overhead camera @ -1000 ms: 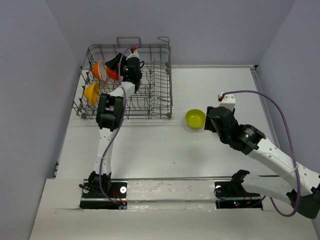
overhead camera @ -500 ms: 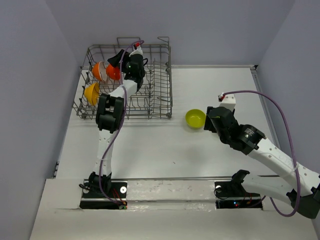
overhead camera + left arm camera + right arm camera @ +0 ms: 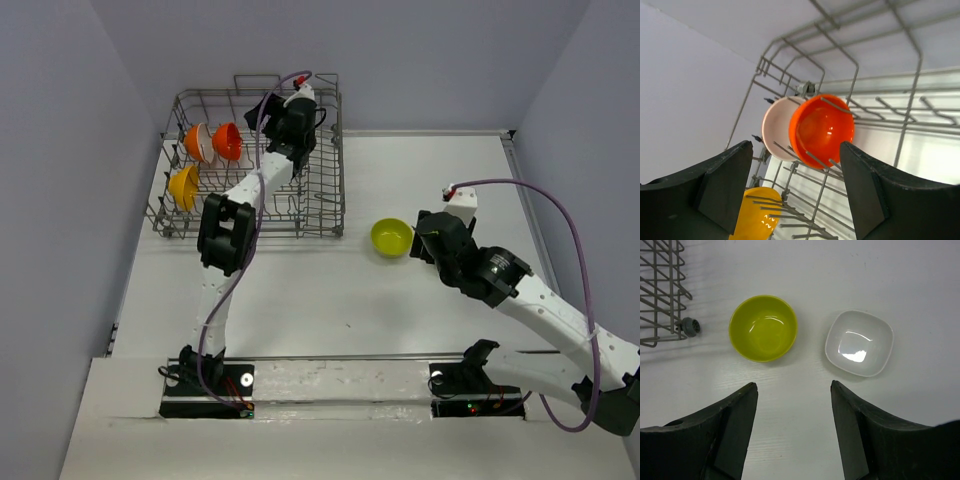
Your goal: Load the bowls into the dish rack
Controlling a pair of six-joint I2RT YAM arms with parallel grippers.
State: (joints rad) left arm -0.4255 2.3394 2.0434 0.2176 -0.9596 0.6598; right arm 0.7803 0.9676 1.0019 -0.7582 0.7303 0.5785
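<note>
Over the dish rack (image 3: 322, 215), the left gripper (image 3: 795, 147) is held open and empty; the right gripper (image 3: 793, 385) is held open near the lime green bowl (image 3: 763, 328).

Legible markings — none. No text, label, brand, number or sign can be read in any of the three views.
</note>
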